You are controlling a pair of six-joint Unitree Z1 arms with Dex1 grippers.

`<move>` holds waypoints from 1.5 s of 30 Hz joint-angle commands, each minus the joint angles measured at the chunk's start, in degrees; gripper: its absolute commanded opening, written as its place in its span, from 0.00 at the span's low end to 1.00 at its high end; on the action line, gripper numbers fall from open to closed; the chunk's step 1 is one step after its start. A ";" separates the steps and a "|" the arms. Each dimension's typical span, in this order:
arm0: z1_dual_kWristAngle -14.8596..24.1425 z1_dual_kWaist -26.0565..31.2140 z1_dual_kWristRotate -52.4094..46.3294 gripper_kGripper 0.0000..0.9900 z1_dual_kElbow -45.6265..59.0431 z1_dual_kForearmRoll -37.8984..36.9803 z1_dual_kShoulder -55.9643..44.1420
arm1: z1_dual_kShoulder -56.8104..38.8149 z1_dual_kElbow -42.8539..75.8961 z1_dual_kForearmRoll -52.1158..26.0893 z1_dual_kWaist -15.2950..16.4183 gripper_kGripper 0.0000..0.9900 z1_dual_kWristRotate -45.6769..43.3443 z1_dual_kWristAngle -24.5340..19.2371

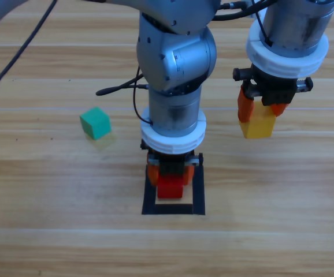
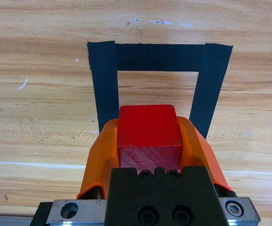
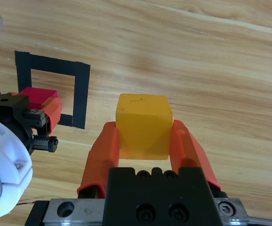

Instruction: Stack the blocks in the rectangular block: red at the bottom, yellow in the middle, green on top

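We see a wooden table (image 1: 51, 231) of pale planks with the grain running left to right, bare at the near edge. Just beyond that lies the tape square (image 1: 199, 193), a hollow black outline in the middle of the table. The left gripper (image 1: 170, 176) stands over it, its orange jaws pinching the red cube (image 1: 170, 187) from either side. In the left wrist view the red cube (image 2: 149, 136) sits between the jaws, with the tape square (image 2: 159, 57) past it; whether the cube touches the wood we cannot tell.

Farther back and to the left, the green cube (image 1: 95, 123) rests alone on the planks, well apart from the tape and from both arms.

To the right, farther than the tape, the right gripper (image 1: 259, 112) is clamped on the yellow cube (image 1: 258, 124). The right wrist view shows the yellow cube (image 3: 143, 126) squeezed between the jaws, bare wood behind it. No room shows beyond the table
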 commanded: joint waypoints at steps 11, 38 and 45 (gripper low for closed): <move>-0.50 0.32 -1.21 0.07 -0.88 -0.93 4.09 | 2.60 0.13 0.84 1.32 0.00 -0.75 -0.88; -0.59 0.14 -0.95 0.07 -1.67 -1.54 5.76 | 2.60 0.04 0.84 1.32 0.00 -0.75 -0.97; -0.59 0.14 -0.60 0.07 -1.50 -1.54 6.02 | 2.60 0.04 0.84 1.32 0.00 -0.75 -0.97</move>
